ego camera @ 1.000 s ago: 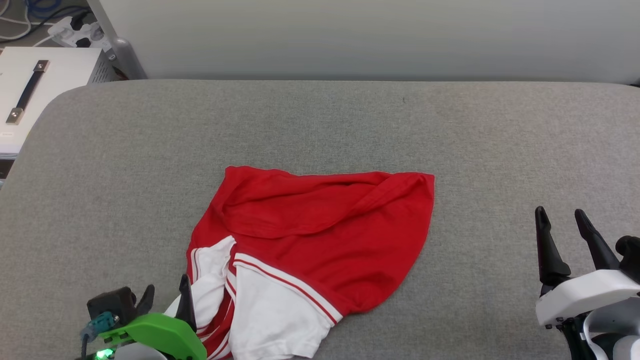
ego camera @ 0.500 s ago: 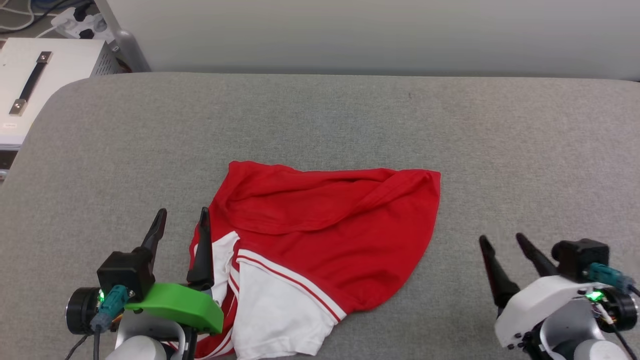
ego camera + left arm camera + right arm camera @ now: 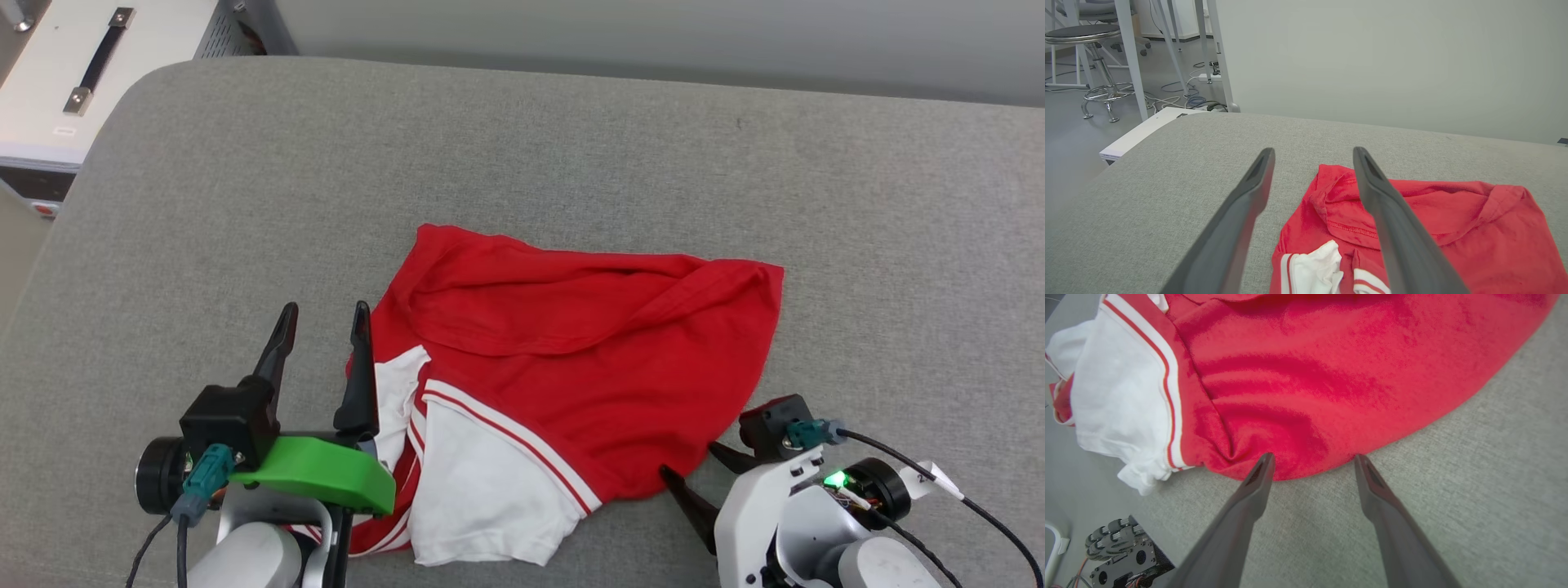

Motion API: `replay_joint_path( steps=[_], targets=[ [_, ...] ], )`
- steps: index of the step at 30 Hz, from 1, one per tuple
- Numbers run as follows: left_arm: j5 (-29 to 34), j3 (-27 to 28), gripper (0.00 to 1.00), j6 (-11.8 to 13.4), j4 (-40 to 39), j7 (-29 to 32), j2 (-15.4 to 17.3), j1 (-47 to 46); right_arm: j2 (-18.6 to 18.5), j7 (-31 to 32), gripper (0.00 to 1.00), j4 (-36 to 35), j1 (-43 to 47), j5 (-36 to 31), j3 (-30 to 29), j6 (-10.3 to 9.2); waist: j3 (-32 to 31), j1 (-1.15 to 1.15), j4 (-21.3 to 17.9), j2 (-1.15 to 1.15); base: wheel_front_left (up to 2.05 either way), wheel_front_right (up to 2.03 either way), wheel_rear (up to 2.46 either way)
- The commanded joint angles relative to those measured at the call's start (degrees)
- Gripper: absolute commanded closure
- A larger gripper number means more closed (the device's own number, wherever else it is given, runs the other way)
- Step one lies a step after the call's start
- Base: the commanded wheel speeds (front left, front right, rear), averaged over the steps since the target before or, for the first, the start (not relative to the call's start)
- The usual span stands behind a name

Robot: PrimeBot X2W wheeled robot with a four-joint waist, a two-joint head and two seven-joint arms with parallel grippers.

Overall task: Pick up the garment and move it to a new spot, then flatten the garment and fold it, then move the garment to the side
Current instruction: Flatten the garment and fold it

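1. Head view: locate one garment [image 3: 571, 384], crumpled with red fabric uppermost and white sleeve fabric at its near-left end, mid-width on the grey worktop [image 3: 571, 139] and towards the front edge.
2. Count two grippers. Note the left gripper [image 3: 324, 308] spread wide and grasping nothing, with its right finger over the garment's left edge and its left finger over bare worktop. Note the right gripper [image 3: 686, 459] likewise spread and empty, tips at the garment's near-right hem.
3. Off the rear-left corner, note one white case [image 3: 73, 82] with a black handle.
4. Left wrist view: look past the rear edge to find one pale wall [image 3: 1392, 61], one stool [image 3: 1090, 36], several white frame legs and loose floor cables [image 3: 1180, 87]. Also note the stitched hem, folded over between the two fingers.
5. Right wrist view: inspect at close range both fingertips at the red hem; contact not determinable. Note one white sleeve with red striping at upper left, and one roller wheel [image 3: 1112, 539] at lower left, below the front edge.
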Motion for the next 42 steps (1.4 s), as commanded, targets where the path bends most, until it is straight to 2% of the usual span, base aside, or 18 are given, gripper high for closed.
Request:
replay_joint_path(
  steps=[1, 11, 12, 13, 14, 19, 25, 31, 33, 38, 42],
  targets=[
    [0.4, 0.4, 0.00, -0.1, 0.2, -0.3, -0.5, -1.0, -0.4, 0.3, 0.00, 1.0, -1.8, 0.3, 0.8, -0.04, 1.9, 0.00, 1.7, 0.00, 0.00, 0.00, 0.00],
    [2.0, 2.9, 0.00, -1.1, 0.7, -0.4, -3.0, -0.2, -4.3, 12.0, 0.00, 9.4, -4.2, 2.8, 9.0, -0.04, 3.1, 0.00, 3.1, 0.00, 0.00, 0.00, 0.00],
    [2.2, 3.2, 0.00, -1.2, 0.7, -0.4, -3.2, 0.0, -4.4, 12.4, 0.06, 9.6, -4.2, 3.4, 9.3, -0.04, 3.1, 0.00, 3.2, 0.00, 0.00, 0.00, 0.00],
    [2.4, 3.5, 0.00, -1.4, 0.7, -0.4, -3.4, 0.0, -4.5, 12.7, 0.64, 9.7, -4.3, 3.8, 9.5, -0.04, 3.1, 0.00, 3.3, 0.00, 0.00, 0.00, 0.00],
    [2.6, 3.7, 0.00, -1.6, 0.7, -0.4, -3.5, 0.1, -4.7, 12.8, 1.00, 9.8, -4.4, 4.2, 9.7, -0.04, 3.1, 0.00, 3.3, 0.00, 0.00, 0.00, 0.00],
    [3.6, 4.9, 0.00, -2.1, 0.9, -0.4, -4.3, 1.0, -5.2, 11.4, 1.00, 9.1, -6.0, 5.8, 9.0, -0.04, 2.7, 0.00, 3.2, 0.00, 0.00, 0.00, 0.00],
    [4.1, 6.1, 0.00, -2.5, 1.2, -0.4, -4.7, 2.5, -6.7, 9.6, 1.00, 6.1, -6.5, 6.2, 4.5, -0.04, 1.4, 0.00, 2.5, 0.00, 0.00, 0.00, 0.00],
    [4.4, 7.1, 0.00, -2.6, 1.0, -0.4, -4.5, 3.8, -9.6, 10.6, 1.00, 2.9, -4.6, 4.5, -6.2, -0.04, 0.0, 0.00, 0.9, 0.00, 0.00, 0.00, 0.00],
    [4.5, 7.2, 0.00, -2.7, 1.1, -0.4, -4.3, 4.1, -11.5, 12.2, 1.00, 3.5, -3.9, 3.3, -12.9, -0.04, -0.4, 0.00, 0.1, 0.00, 0.00, 0.00, 0.00],
    [4.4, 6.9, 0.00, -3.0, 1.5, -0.3, -4.2, 4.2, -12.5, 12.9, 1.00, 6.4, -3.4, 2.0, -19.4, -0.04, -0.8, 0.00, -0.2, 0.00, 0.00, 0.00, 0.00],
    [4.4, 6.5, 0.00, -2.9, 1.8, 0.0, -4.2, 4.3, -10.3, 11.1, 1.00, 8.5, -2.7, 2.4, -20.9, -0.04, -1.0, 0.00, -0.1, 0.00, 0.00, 0.00, 0.00]
  ],
)
